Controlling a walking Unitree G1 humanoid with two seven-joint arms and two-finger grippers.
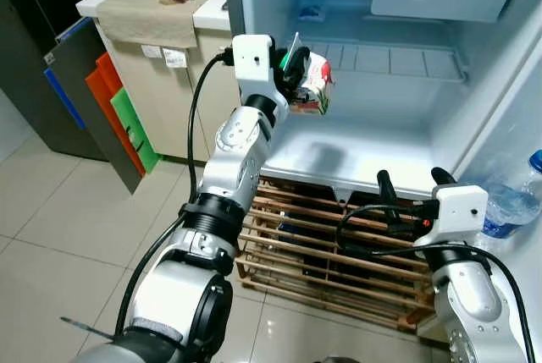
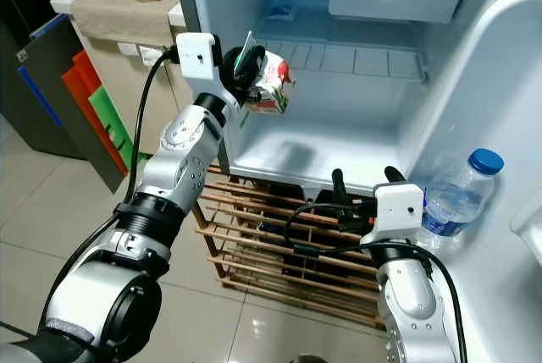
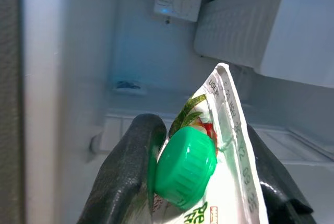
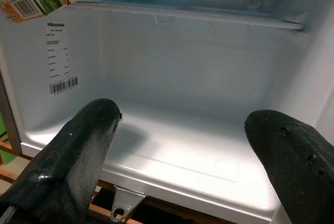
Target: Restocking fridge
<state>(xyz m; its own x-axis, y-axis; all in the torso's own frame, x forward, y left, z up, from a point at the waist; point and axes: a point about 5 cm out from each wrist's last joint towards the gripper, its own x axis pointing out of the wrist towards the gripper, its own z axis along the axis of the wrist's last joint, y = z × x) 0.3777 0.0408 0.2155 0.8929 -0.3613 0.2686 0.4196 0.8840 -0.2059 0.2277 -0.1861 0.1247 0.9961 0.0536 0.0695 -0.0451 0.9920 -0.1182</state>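
one carton (image 1: 315,82) between left fingers (image 3: 128,177)

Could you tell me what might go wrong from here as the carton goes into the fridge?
1. The left gripper pinches the juice carton near its green cap, so the tilted carton might slip or swing.
2. The carton hangs at the level of the wire shelf; pushing forward could knock it against the shelf's edge.
3. The right gripper, open, sits near the water bottle in the door and might bump it.
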